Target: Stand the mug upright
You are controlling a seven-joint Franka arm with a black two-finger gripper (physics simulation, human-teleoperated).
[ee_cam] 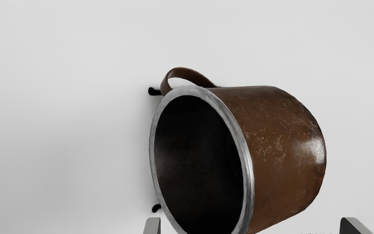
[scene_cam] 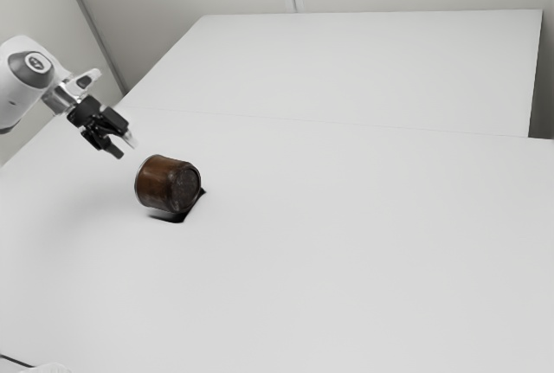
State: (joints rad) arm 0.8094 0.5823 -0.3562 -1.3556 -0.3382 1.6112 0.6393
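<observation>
Fingers wide apart, nothing clamped: we see both tips in the wrist view with a broad gap between them. In the exterior view our gripper hangs above the table, near the mug and not touching it. Our arm comes in from the exterior view's left, gripper angled down.

Mug is on its side, not upright. Its base faces the exterior view's right and partly the camera; the mouth is turned to our gripper's side. In the wrist view we look into the dark inside, past a grey metal rim. Body is brown, scratched, with a bright glint. Handle is on the mug's side farther from our fingertips. Black object under the mug.
</observation>
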